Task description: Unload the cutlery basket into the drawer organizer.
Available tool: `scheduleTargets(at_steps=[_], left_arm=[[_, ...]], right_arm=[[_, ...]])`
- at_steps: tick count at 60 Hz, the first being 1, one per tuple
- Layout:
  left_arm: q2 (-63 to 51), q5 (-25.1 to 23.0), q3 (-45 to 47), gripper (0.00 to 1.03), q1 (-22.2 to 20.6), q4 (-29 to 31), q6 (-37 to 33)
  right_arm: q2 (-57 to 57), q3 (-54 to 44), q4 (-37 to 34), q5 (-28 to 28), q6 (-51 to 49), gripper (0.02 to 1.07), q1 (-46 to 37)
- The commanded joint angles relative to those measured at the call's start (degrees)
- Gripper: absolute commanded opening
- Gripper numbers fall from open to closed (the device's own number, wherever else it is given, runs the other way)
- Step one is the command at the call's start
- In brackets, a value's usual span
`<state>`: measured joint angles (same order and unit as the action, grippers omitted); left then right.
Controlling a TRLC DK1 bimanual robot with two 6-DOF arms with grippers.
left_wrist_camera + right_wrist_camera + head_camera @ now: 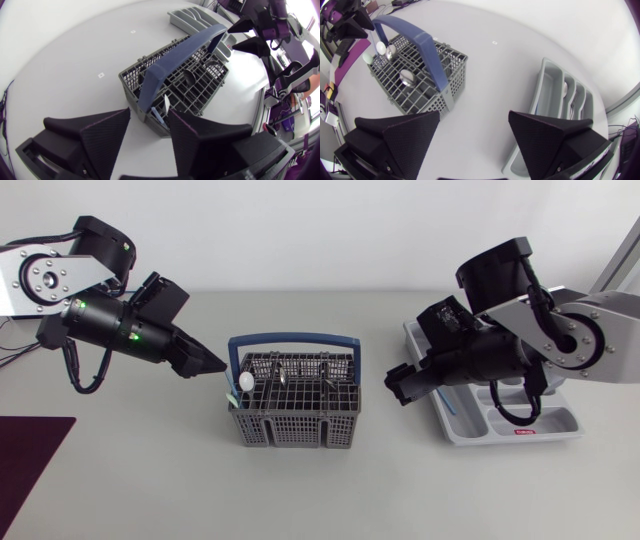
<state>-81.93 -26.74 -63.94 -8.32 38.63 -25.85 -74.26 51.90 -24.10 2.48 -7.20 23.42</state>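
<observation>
At the near left corner of the tabletop [150, 490] lies a dark maroon mat [25, 465]. Farther in, at the middle, stands the grey cutlery basket [296, 425], its blue handle [290, 338] upright and a white spoon [245, 383] at its left end. The left gripper [215, 366] hangs spread and empty just beside that end, and the right gripper [393, 388], also spread, hangs between the basket and the grey drawer organizer [520, 425] at the right.

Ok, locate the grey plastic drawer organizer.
Head view: the grey plastic drawer organizer lies at the right of the table, partly under the right arm, right of the blue-handled cutlery basket.
</observation>
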Motion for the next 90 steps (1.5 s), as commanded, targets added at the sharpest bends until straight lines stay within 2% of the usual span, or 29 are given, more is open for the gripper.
scheduleTargets(at_steps=[1, 13, 17, 23, 29, 36, 48, 67, 90], left_arm=[[-1.0, -0.5, -1.6, 0.61, -0.3, -0.1, 1.9], [-1.0, -0.5, -1.6, 0.59, -1.1, 0.0, 2.5], [-1.0, -0.5, -1.8, 0.52, -1.3, 0.0, 2.8], [-1.0, -0.5, -2.0, 0.51, -1.5, 0.0, 3.3], [-1.3, -0.5, -2.1, 0.41, -1.9, 0.0, 3.6], [-1.5, -0.4, -1.9, 0.36, -2.2, 0.2, 3.8], [-1.9, -0.4, -2.3, 0.19, -2.2, 0.5, 4.4], [-1.5, -0.4, -2.5, 0.15, -2.0, 1.0, 4.8], [6.2, -0.4, -3.3, 0.15, -2.3, 4.1, 4.8]], right_arm=[[0.8, -1.7, -1.1, -0.8, 1.6, 1.01, 1.6], [2.9, -1.8, -2.6, 0.1, -1.1, 1.01, 6.5], [3.8, -2.0, -2.7, 0.2, -1.5, 1.01, 8.7], [4.4, -2.2, -2.6, 0.2, -2.0, 1.01, 10.9], [4.5, -2.4, -2.6, 0.2, -2.0, 1.01, 11.8], [4.5, -2.3, -2.6, 0.1, -2.0, 1.01, 12.7], [4.6, -2.1, -2.6, -0.2, -2.1, 1.01, 14.3], [5.1, -1.6, -2.7, -0.6, -2.6, 1.01, 17.2], [5.2, -1.4, -0.8, -0.5, -3.8, 1.01, 21.2]])
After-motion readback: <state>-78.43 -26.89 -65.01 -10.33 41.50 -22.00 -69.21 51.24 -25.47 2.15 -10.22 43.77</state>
